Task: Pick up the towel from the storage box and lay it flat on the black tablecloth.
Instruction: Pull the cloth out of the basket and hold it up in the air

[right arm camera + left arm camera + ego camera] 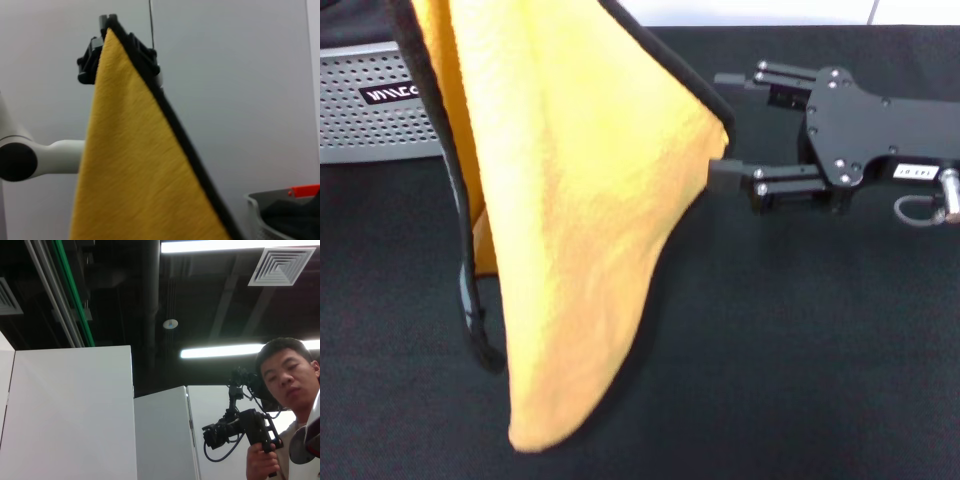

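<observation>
The towel (pixel 580 200) hangs in the air with its orange-yellow face toward the head camera and its black border down both sides. In the right wrist view the left gripper (pixel 117 45) is shut on the towel's (pixel 135 175) top corner. That gripper is above the head view's edge. My right gripper (pixel 730 125) reaches in from the right, open, with the towel's right-hand edge between its two fingers and the lower fingertip (pixel 725 175) against the border. The storage box (pixel 370 110) stands at the far left. Below the towel lies the black tablecloth (pixel 800 350).
A grey bin (pixel 260 210) with a red part shows low in the right wrist view. The left wrist view faces up at white partition panels (pixel 70 415), the ceiling and a person (pixel 285 390) holding a camera rig.
</observation>
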